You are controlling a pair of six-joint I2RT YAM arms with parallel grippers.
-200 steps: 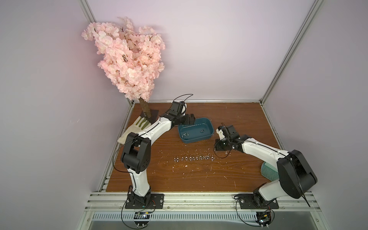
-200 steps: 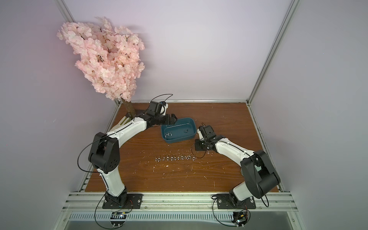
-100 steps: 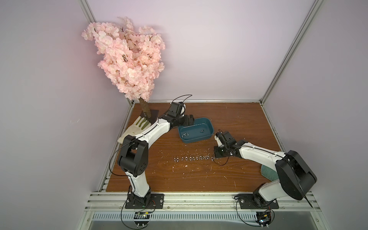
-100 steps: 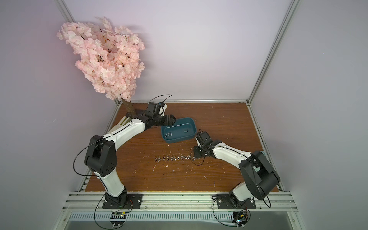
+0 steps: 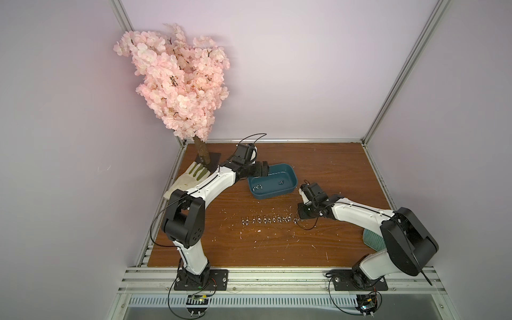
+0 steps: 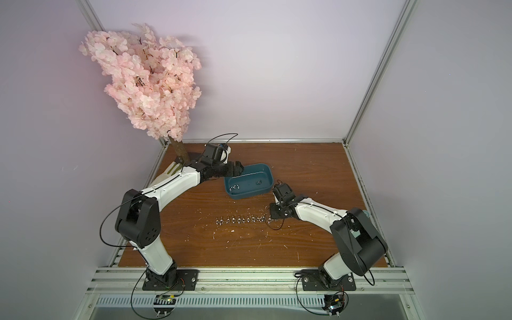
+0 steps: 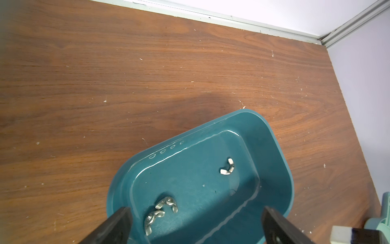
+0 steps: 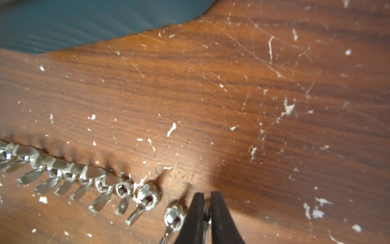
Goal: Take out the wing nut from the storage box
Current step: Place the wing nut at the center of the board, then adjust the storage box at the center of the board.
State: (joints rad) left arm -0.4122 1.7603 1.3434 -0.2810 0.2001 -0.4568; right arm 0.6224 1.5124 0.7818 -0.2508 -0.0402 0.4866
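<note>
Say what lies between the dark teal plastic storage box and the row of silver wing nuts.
Only bare, white-flecked brown wooden tabletop, shown in both top views.

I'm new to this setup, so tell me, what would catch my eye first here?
A tall pink blossom tree fills the far left corner. On the table, a neat row of wing nuts lies in front of the teal storage box, which holds three more.

Wing nuts (image 7: pixel 166 203) lie in the storage box (image 5: pixel 273 194); a row (image 5: pixel 270 220), perhaps ten, before it.
</note>
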